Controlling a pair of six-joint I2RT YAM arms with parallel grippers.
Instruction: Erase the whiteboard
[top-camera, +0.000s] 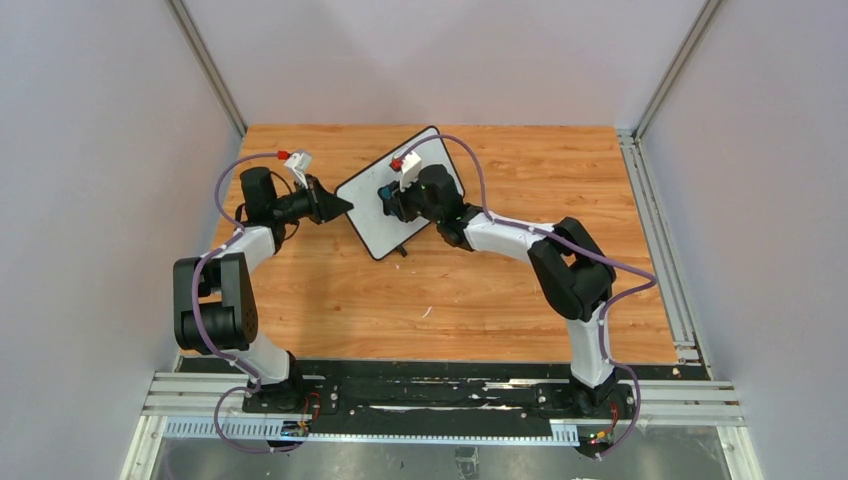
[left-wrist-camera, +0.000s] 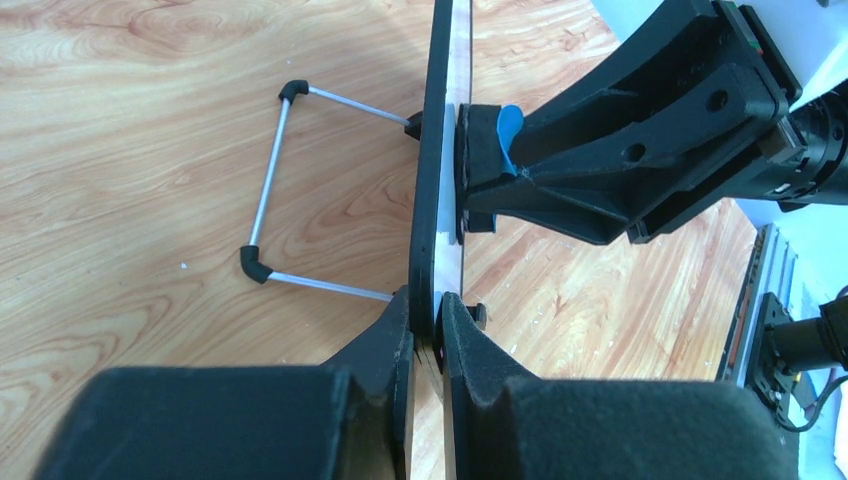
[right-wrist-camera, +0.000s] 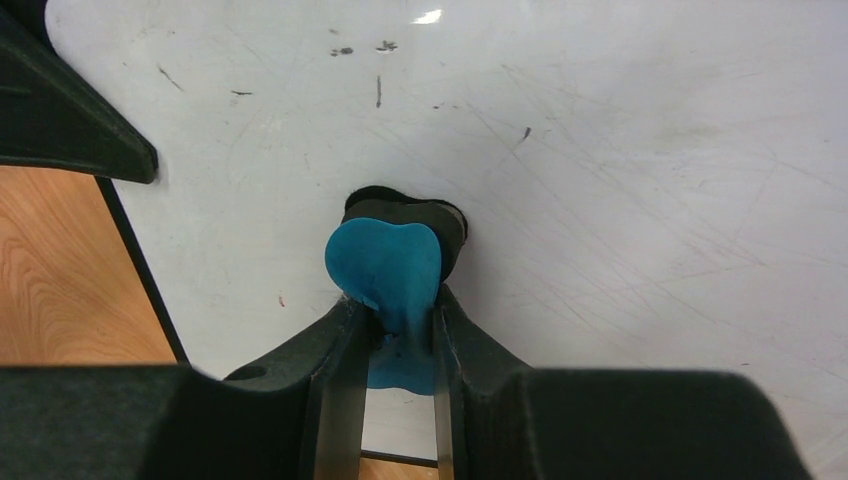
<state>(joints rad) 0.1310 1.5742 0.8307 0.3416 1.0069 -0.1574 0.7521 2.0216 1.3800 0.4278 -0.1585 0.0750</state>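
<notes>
- whiteboard (top-camera: 365, 205) is standing tilted on its wire stand (left-wrist-camera: 269, 180) at the far middle of the desk (top-camera: 450, 290), with a few dark specks showing on its face
- left pincer (left-wrist-camera: 428, 315) is clamping tight on the whiteboard's black edge
- right pincer (right-wrist-camera: 396, 305) is gripping a blue eraser (right-wrist-camera: 385, 262), pressing its black pad against the white face

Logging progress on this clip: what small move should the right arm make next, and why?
Probably slide the right tool so its blue eraser wipes up over the dark marks above it in the right wrist view. The eraser's pad is against the whiteboard, those specks are not yet wiped, and the left tool clamps the board's edge, steadying it.
</notes>
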